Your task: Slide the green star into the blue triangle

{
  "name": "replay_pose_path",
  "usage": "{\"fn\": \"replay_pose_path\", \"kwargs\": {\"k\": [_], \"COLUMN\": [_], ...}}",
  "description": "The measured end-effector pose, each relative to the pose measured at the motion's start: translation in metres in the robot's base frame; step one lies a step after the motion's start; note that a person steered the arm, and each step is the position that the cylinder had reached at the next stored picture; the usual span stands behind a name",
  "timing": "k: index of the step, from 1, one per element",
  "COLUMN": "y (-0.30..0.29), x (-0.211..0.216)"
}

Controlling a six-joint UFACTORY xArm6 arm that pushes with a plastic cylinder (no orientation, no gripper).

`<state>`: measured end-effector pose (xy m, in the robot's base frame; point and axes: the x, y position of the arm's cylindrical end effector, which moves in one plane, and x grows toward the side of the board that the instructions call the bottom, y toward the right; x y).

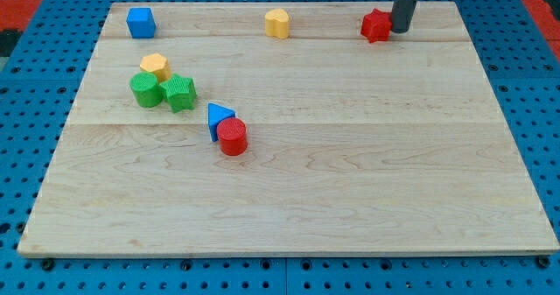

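Observation:
The green star (pixel 179 92) lies at the board's left middle, touching a green cylinder (pixel 146 90) on its left and a yellow block (pixel 155 66) above. The blue triangle (pixel 219 117) lies a little to the lower right of the star, with a small gap between them. A red cylinder (pixel 233 137) touches the triangle's lower right. My tip (pixel 401 29) is at the view's top right, right beside a red star-like block (pixel 376 25), far from the green star.
A blue cube (pixel 140 22) sits at the top left. A yellow block (pixel 276 23) sits at the top middle. The wooden board (pixel 350 181) lies on a blue pegboard surface (pixel 17 155).

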<state>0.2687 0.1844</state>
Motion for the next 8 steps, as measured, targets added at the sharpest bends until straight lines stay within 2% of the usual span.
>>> {"fn": "replay_pose_path", "kwargs": {"k": [1, 2, 3, 4, 6, 7, 8], "y": [-0.006, -0.05, -0.048, -0.014, -0.027, -0.027, -0.039], "x": [0.025, 0.028, -0.002, -0.006, -0.006, 0.0, 0.047]}}
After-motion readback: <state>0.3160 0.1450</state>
